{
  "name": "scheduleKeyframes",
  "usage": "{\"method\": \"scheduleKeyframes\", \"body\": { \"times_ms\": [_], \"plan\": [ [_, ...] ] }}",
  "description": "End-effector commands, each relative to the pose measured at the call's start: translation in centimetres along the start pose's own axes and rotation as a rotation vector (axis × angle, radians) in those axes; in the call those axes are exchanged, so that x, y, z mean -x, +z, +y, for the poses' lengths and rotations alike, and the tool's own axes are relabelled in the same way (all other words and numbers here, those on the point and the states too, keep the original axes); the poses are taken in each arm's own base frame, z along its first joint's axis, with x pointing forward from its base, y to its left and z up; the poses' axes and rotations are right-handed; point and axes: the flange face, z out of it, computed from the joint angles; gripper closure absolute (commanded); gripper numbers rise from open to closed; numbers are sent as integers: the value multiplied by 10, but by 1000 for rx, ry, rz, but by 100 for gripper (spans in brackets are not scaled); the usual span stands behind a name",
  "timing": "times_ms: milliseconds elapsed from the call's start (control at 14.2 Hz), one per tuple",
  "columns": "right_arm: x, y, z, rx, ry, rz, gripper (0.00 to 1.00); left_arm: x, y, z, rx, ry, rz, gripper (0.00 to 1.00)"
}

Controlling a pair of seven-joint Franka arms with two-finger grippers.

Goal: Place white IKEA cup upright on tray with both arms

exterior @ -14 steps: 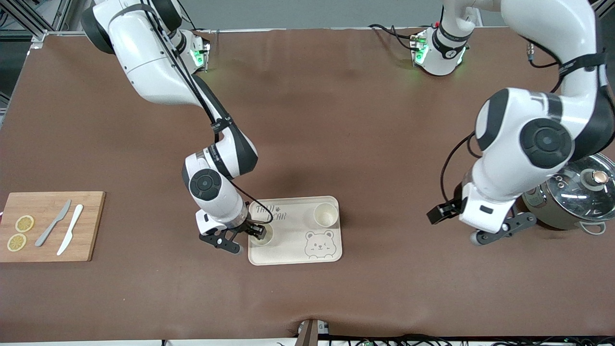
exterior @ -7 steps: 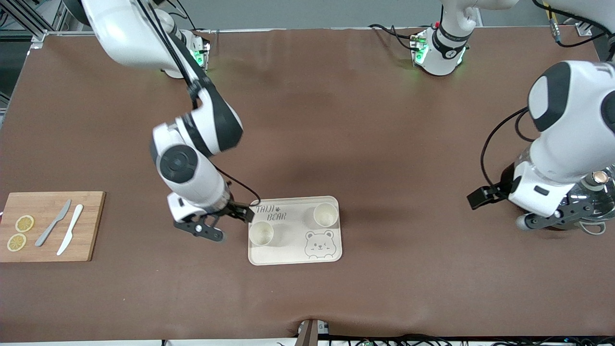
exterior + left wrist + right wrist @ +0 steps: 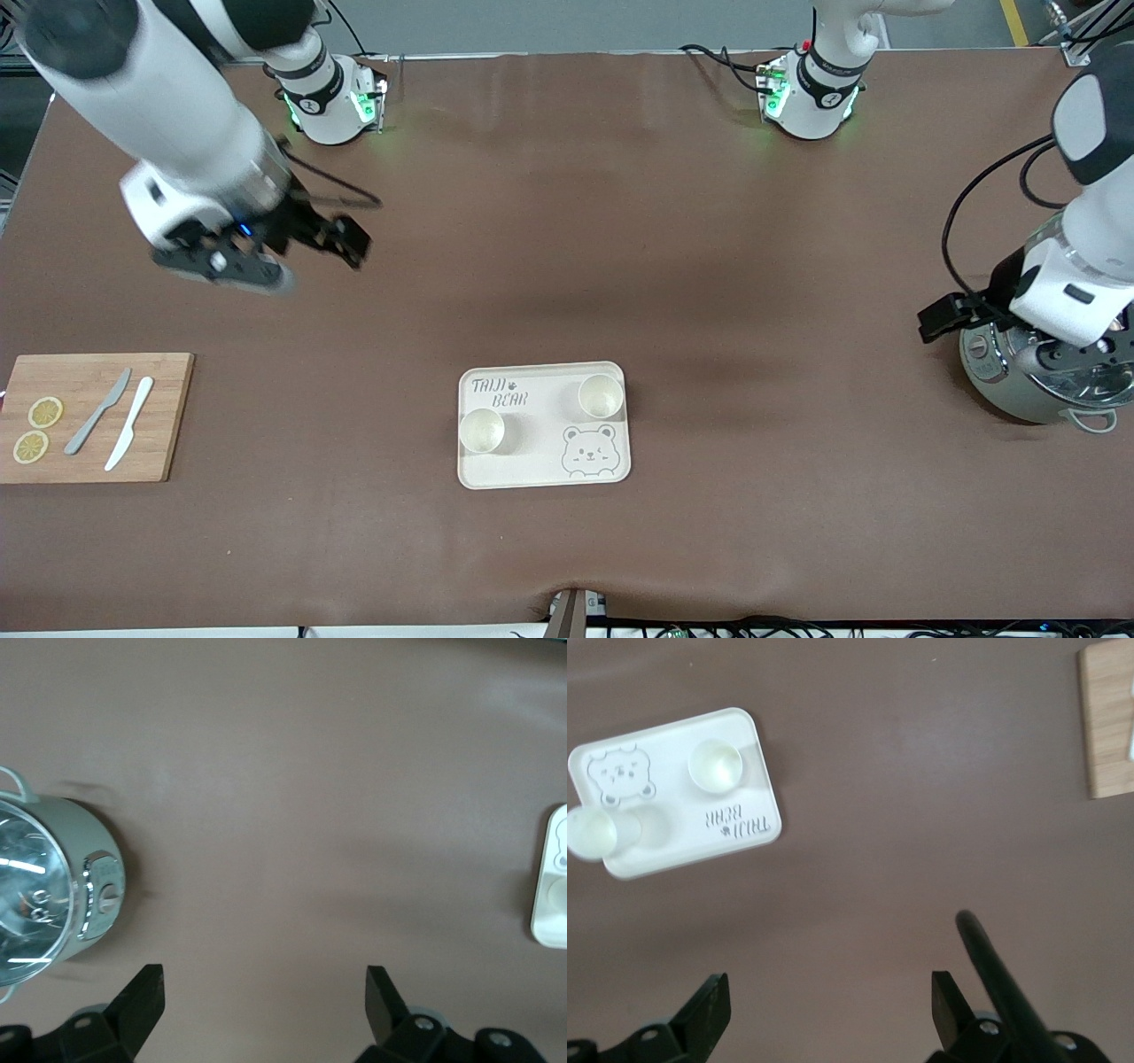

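Two cups (image 3: 482,431) stand upright on the tray (image 3: 542,470). The right gripper (image 3: 266,252) and left gripper (image 3: 264,1001), both open and empty, are well apart from it.

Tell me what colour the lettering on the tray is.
The lettering on the cream tray is grey. It shows best in the right wrist view.

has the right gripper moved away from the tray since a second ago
Yes. The right gripper, open, has risen off the tray toward its own base, now over bare table above the cutting board.
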Motion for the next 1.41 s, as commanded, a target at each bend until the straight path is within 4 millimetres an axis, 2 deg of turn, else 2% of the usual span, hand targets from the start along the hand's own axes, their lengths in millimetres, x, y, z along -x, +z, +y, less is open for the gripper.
{"method": "scheduleKeyframes", "body": {
  "times_ms": [0,211,351,422,562,703,984,1335],
  "plan": [
    [37,-13,69,-15,-67,12,0,18,-20,-14,18,44,-10,0],
    [19,-18,134,-12,-141,3,0,29,-37,-21,18,53,-13,0],
    [3,-15,164,-19,-144,25,0,36,-47,-27,17,49,-18,0],
    [-4,-15,172,-22,-156,47,0,38,-52,-39,15,34,-21,0],
    [-14,-5,179,-20,-153,36,0,44,-58,-40,15,51,-30,0],
    [-19,-7,185,-20,-144,56,0,51,-71,-41,17,52,-21,0],
    [-20,-11,185,-12,-130,58,0,48,-94,-40,24,45,24,0],
    [-25,-6,184,-8,-136,47,0,47,-96,-40,23,44,29,0]
  ]
}}
